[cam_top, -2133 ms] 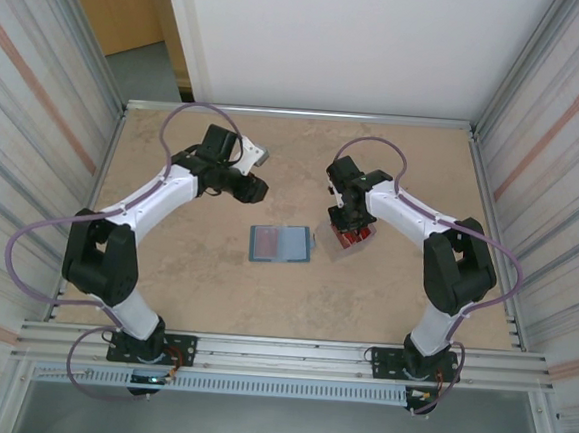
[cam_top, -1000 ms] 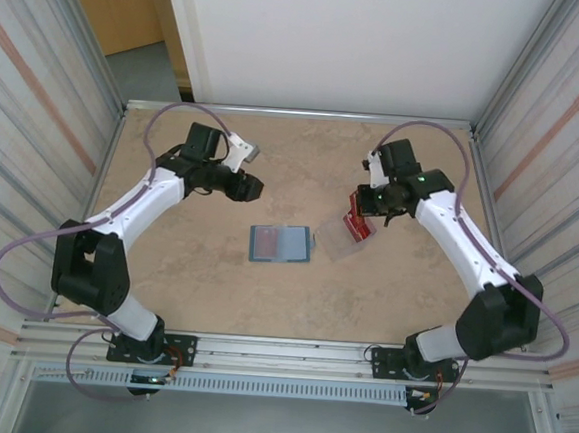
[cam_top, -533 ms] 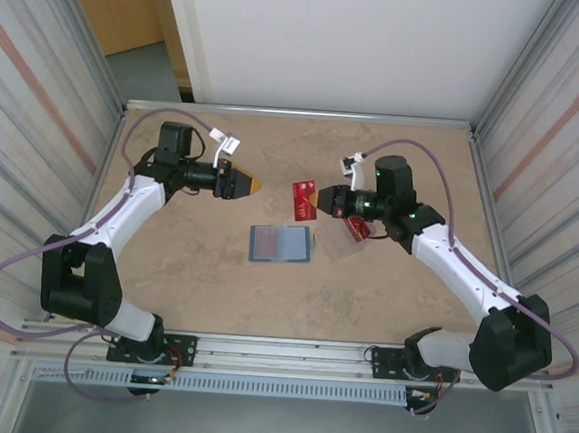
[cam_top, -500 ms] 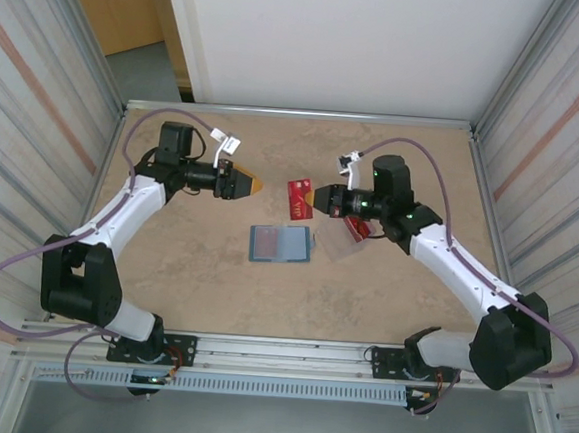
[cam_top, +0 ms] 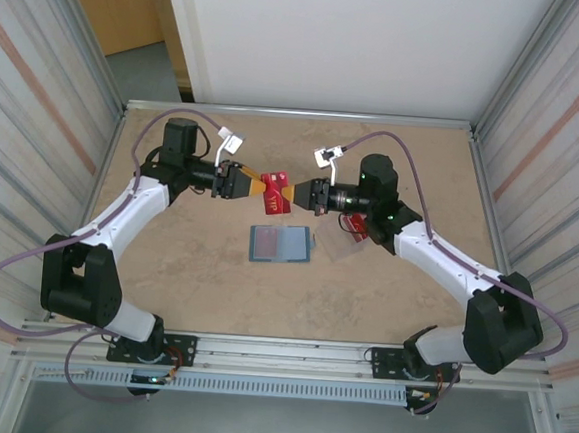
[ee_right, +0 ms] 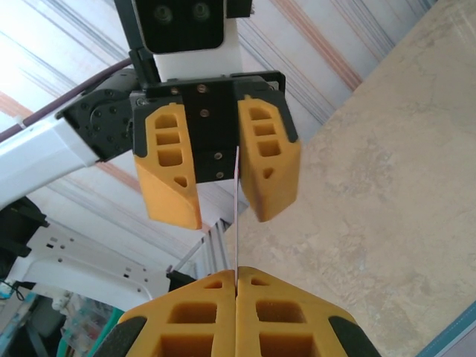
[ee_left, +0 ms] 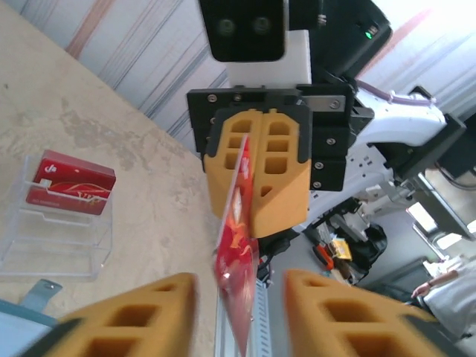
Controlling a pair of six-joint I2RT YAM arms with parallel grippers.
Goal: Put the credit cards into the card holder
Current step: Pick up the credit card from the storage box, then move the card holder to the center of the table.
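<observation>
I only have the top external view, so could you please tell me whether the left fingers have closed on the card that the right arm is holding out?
Observer: Not yet. In the left wrist view the left fingers stand apart, one on each side of the red card, with a gap to each.
Operator: Thank you. Does the right arm have a proper hold on it?
Observer: Yes. The right wrist view shows the right fingers shut on the card's near edge, with the card seen edge-on between them.
</observation>
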